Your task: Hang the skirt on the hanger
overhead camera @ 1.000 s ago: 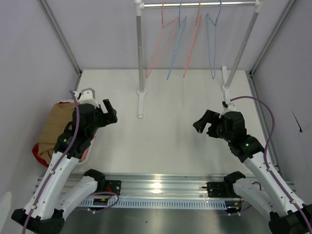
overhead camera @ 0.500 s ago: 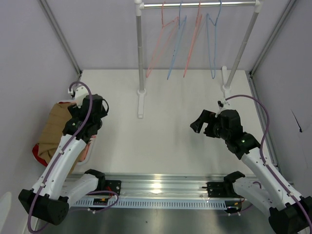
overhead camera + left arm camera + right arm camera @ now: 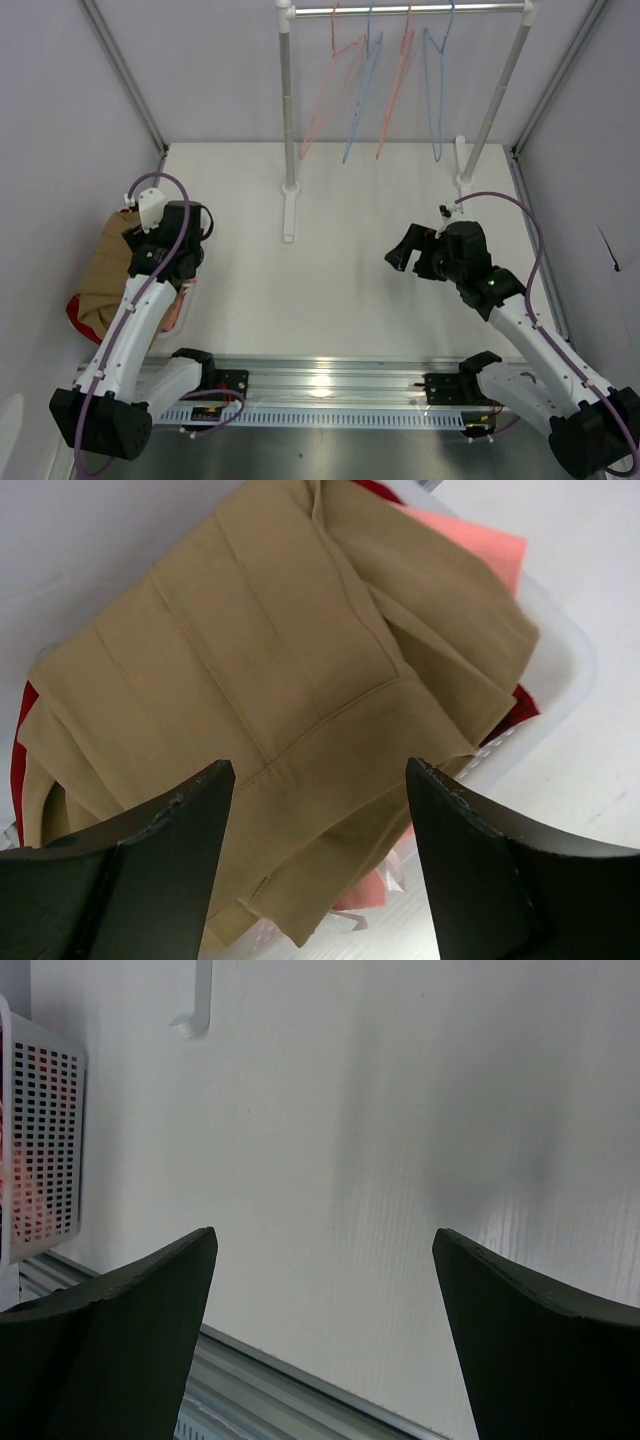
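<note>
at the left edge of the counter the skirt lies folded atop a basket; the left tool has swung over it, jaws spread (a pickup looks next). the hanger hangs on the rail; the right tool is released, empty.

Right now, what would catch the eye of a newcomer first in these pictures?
The tan skirt lies folded in a white basket at the table's left side, with the left tool open above it. At the far side, thin pink hangers and blue hangers hang on a rack, while the right tool is open over the white table.
</note>
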{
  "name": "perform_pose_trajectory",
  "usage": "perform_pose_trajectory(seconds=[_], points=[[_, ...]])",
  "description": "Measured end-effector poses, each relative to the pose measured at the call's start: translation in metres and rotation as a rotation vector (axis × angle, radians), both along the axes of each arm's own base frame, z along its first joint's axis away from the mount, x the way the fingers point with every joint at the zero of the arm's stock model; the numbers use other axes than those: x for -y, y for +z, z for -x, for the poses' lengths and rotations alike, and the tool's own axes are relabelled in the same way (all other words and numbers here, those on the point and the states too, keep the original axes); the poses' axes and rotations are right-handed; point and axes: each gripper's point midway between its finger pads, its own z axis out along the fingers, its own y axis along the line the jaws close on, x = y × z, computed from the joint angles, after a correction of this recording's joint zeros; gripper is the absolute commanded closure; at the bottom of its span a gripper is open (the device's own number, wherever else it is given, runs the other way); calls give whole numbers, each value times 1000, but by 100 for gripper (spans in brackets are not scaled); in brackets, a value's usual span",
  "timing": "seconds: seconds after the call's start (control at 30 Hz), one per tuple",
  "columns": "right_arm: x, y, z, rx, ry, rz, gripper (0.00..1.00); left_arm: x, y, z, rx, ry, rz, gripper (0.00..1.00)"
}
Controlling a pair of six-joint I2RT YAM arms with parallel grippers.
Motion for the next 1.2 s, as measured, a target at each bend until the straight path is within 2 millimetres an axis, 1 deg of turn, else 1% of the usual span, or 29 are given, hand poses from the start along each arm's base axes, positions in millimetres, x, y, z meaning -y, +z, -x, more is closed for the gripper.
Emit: perform_pose_trajectory(seconds=[0.17, 0.27, 0.43, 0.53, 0.57, 0.63, 0.67, 0.73, 0.77, 0.83, 0.87, 0.9, 0.93, 1.07, 1.2], points=[[-3, 0, -4, 7, 5, -7, 4, -5, -21, 0, -67, 17, -1, 23], [-5, -1, -5, 6, 11, -11, 4, -6, -30, -4, -96, 20, 12, 16], [-5, -7, -4, -8, 11, -9, 4, -8, -41, -8, -127, 19, 38, 17], [-6, -7, -5, -6, 11, -12, 4, -6, -43, -11, -127, 8, 52, 25], [-6, -6, -5, -3, 12, -13, 4, -6, -43, -12, -124, 3, 56, 32], [-6, -7, -6, -1, 12, -18, 4, -5, -43, -14, -122, -2, 63, 41], [-7, -7, -6, -1, 13, -19, 4, -4, -44, -14, -122, -4, 67, 49], [-7, -8, -5, -3, 15, -20, 4, -5, -46, -15, -127, -5, 73, 58], [-7, -8, -5, -2, 17, -22, 4, -6, -47, -15, -131, -1, 76, 69], [-8, -8, -5, -1, 21, -25, 4, -8, -48, -15, -134, 4, 78, 80], [-8, -8, -5, -1, 22, -25, 4, -9, -48, -15, -133, 7, 80, 89], [-8, -8, -5, 0, 22, -26, 4, -9, -48, -15, -130, 10, 82, 96], [-9, -7, -5, 2, 23, -28, 4, -9, -48, -15, -131, 8, 85, 100], [-10, -7, -6, 4, 28, -32, 6, -8, -47, -16, -133, -8, 90, 100], [-11, -7, -6, 2, 33, -36, 7, -4, -37, -19, -106, -36, 104, 100]])
